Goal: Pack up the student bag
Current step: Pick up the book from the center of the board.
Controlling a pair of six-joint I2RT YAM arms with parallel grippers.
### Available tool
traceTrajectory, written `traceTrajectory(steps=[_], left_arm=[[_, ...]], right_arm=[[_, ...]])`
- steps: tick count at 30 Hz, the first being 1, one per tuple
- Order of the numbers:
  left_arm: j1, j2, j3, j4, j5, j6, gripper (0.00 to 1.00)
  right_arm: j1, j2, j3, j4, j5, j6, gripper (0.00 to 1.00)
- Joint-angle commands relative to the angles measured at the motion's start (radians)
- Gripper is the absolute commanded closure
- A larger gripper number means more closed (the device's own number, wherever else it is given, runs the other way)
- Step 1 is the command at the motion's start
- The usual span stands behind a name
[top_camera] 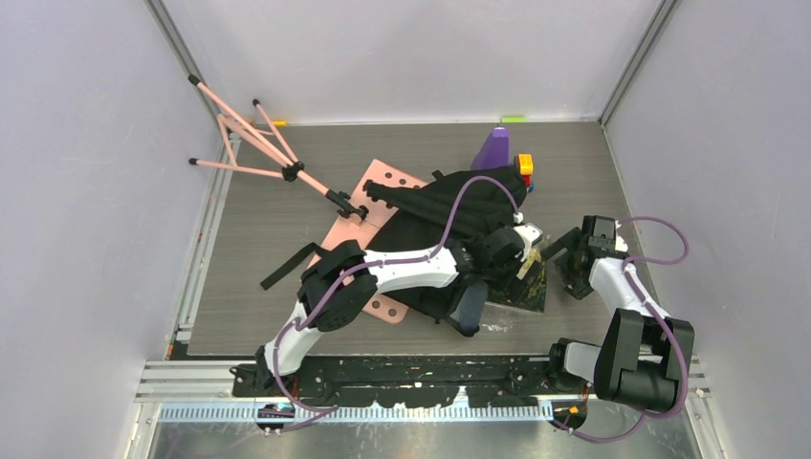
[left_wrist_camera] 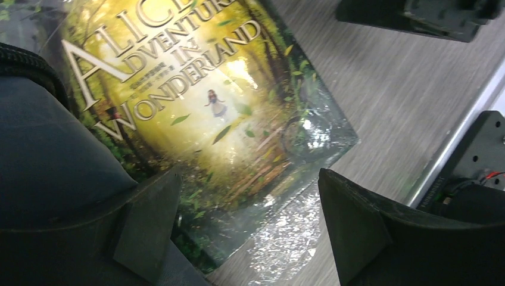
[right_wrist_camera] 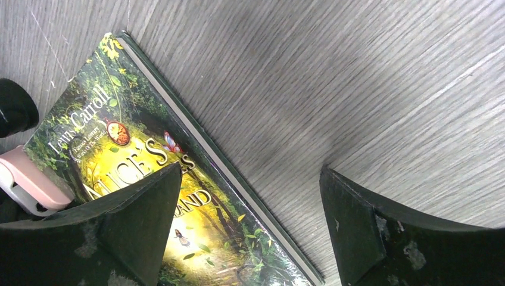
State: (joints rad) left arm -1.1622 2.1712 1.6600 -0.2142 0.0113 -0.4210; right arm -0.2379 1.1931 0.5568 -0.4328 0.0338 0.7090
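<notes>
One book [top_camera: 531, 287] just outside the student bag [top_camera: 421, 225]

bright, even light from above fills the top view; shadows on the table [top_camera: 239, 249] are soft, and the student bag [top_camera: 421, 215] is a flat black mass. in the left wrist view white glare breaks over one corner of the book [left_wrist_camera: 196, 107].

The student bag [top_camera: 430, 225] is black, the perforated board [top_camera: 383, 180] pink, the book [left_wrist_camera: 196, 119] forest green and glowing yellow with pale lettering, the table [top_camera: 249, 220] streaked grey wood-grain
</notes>
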Motion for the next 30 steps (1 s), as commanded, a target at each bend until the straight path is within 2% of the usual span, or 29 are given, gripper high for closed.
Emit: traceTrajectory(steps=[1, 5, 16, 20, 24, 30], left_arm=[[0.115, 0.003, -0.077, -0.123, -0.093, -0.042, 0.12], [0.135, -0.005, -0.111, -0.117, -0.096, -0.062, 0.11], [0.159, -0.038, -0.163, -0.177, -0.242, -0.080, 0.05], [0.162, -0.022, -0.168, -0.173, -0.208, -0.112, 0.03], [0.165, -0.031, -0.200, -0.087, -0.129, -0.162, 0.03], [0.165, 0.039, -0.151, -0.103, -0.066, -0.210, 0.03]], right_arm=[[-0.005, -0.017, 0.026, -0.038, 0.042, -0.012, 0.08], [-0.005, -0.014, 0.021, -0.035, 0.032, -0.009, 0.07], [-0.006, -0.006, 0.009, -0.031, 0.014, -0.009, 0.07], [-0.005, -0.001, 0.007, -0.027, 0.009, -0.007, 0.07], [-0.004, 0.010, -0.001, -0.011, -0.006, -0.006, 0.08], [-0.004, 0.045, -0.011, 0.006, -0.047, -0.008, 0.08]])
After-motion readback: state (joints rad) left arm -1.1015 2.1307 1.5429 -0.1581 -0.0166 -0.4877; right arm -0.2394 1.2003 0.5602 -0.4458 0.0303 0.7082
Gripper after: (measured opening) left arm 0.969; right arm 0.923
